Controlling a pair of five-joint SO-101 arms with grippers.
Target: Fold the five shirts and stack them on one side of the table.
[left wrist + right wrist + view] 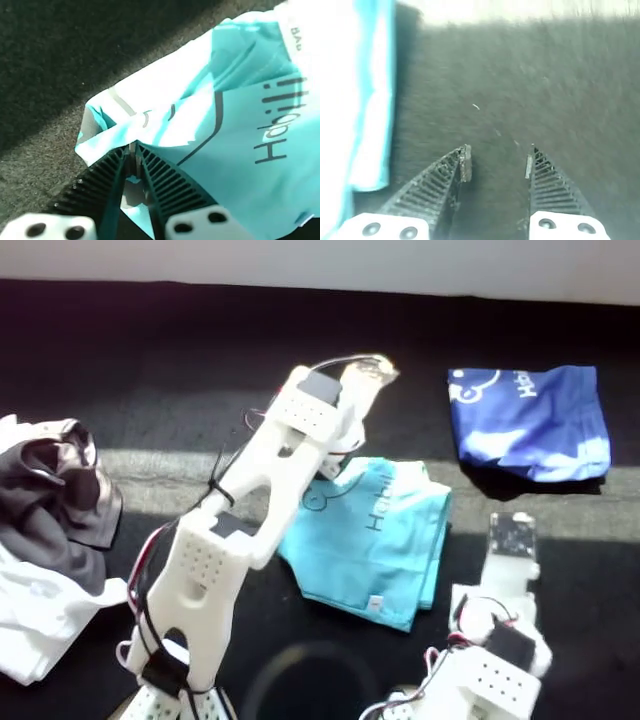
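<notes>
A teal shirt (385, 540) lies partly folded in the middle of the black table. My left gripper (134, 150) is shut on a bunched edge of this teal shirt (225, 115), near its collar side. In the high view the left arm (260, 500) stretches from the front edge over the shirt's far-left corner. A blue shirt (530, 420) lies folded at the back right. My right gripper (497, 162) stands open over bare black cloth, with nothing between its fingers; the teal shirt's edge (370, 100) runs beside it. The right arm (500, 640) sits at the front right.
A loose heap of white and grey shirts (50, 530) lies at the table's left edge. A strip of sunlight (150, 480) crosses the black table top. A pale wall (400, 265) bounds the back.
</notes>
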